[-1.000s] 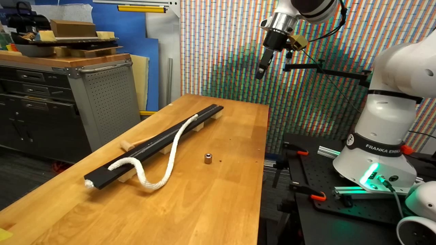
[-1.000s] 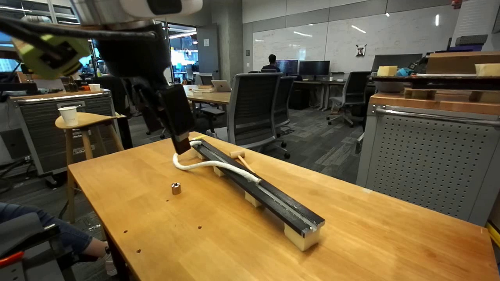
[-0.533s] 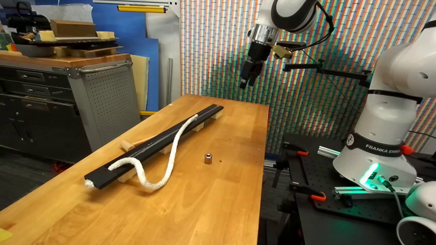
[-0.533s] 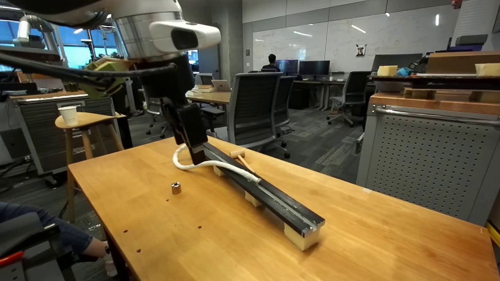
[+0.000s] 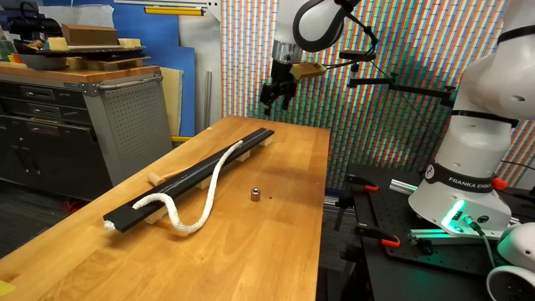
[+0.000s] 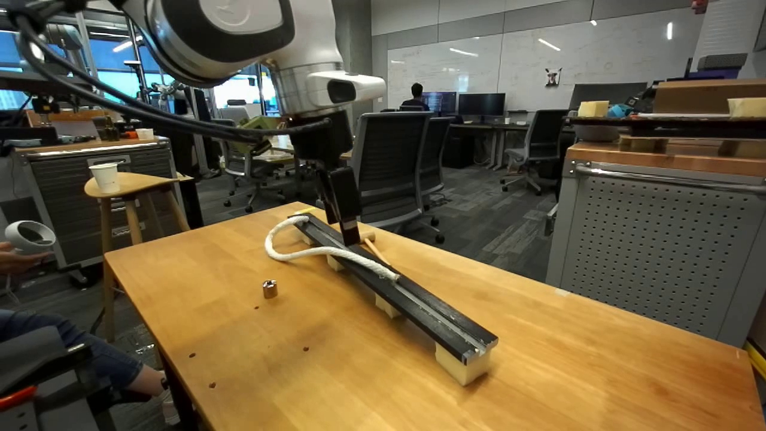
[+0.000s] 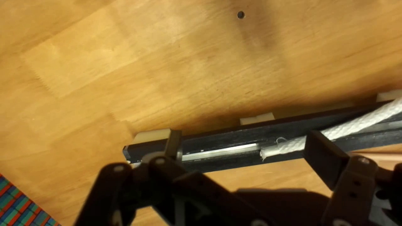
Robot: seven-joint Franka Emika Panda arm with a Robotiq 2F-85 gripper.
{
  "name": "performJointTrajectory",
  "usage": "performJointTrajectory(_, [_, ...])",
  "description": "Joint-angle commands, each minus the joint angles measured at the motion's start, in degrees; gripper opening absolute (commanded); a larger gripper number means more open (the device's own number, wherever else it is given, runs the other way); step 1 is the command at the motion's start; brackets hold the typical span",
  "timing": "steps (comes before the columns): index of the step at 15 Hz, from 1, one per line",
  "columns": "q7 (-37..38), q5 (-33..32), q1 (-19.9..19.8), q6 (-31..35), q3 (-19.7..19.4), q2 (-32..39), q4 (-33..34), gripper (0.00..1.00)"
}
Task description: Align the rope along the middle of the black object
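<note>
Wrist view: the jaws of the gripper (image 7: 244, 142) stand spread apart. One end of the rope (image 7: 351, 126), lying on the black bar (image 7: 220, 141), appears below and between them. In an exterior view, the gripper hangs above the table (image 5: 271, 246), apart from the rope, whose middle bows off the bar's side. In an exterior view, the arm (image 6: 308, 42) reaches over the table with the jaws pointing down.

exterior views: both oblique, sharing table (image 6: 353, 371) | wrist: close, down onto bar (image 7: 240, 137)
</note>
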Motion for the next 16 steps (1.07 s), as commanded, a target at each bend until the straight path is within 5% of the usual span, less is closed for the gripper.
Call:
performJointTrajectory(1, [7.88,-2.2,0.97,-1.32,-0.34,8.39,9.3,1.0])
performJointTrajectory(16, [28.5,2.25,8.79,-12.89,-2.97,27.55,31.09,1.0])
